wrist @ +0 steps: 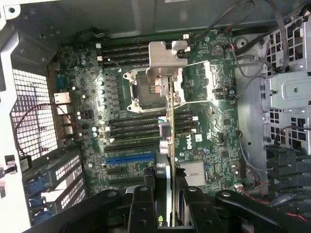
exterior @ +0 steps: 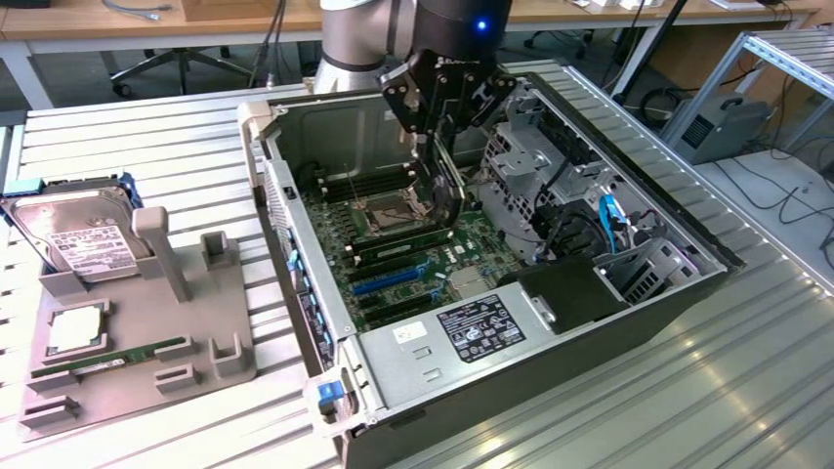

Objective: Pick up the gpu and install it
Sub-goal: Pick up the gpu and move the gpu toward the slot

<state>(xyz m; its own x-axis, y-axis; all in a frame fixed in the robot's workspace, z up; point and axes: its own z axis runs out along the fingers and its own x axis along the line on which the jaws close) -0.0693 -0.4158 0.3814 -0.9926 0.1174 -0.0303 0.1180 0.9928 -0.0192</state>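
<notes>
- The gripper [exterior: 437, 147] [wrist: 170, 199] was lowered into the open computer case [exterior: 587, 391], clenched on the gpu [exterior: 440, 200] [wrist: 171, 136], with one black finger [wrist: 143, 206] pressed against each face of the card.
- The gpu stood upright on edge inside the case, over the motherboard [exterior: 391, 264] [wrist: 214, 126] on the case floor. Its silver bracket [wrist: 165, 58] sat at the end farthest from the fingers.
- In the wrist view the card appeared edge-on, with its bracket overlapping the CPU socket [wrist: 146, 90] inside the case.
- I could not tell whether the card's lower edge touched the board.
- A blue expansion slot [exterior: 391, 278] [wrist: 129, 158] inside the case lay bare beside the card.
- Outside the case, on the exterior view's left, a grey fixture tray [exterior: 156, 293] held a hard drive [exterior: 78, 239] and a green RAM stick [exterior: 111, 362].
</notes>
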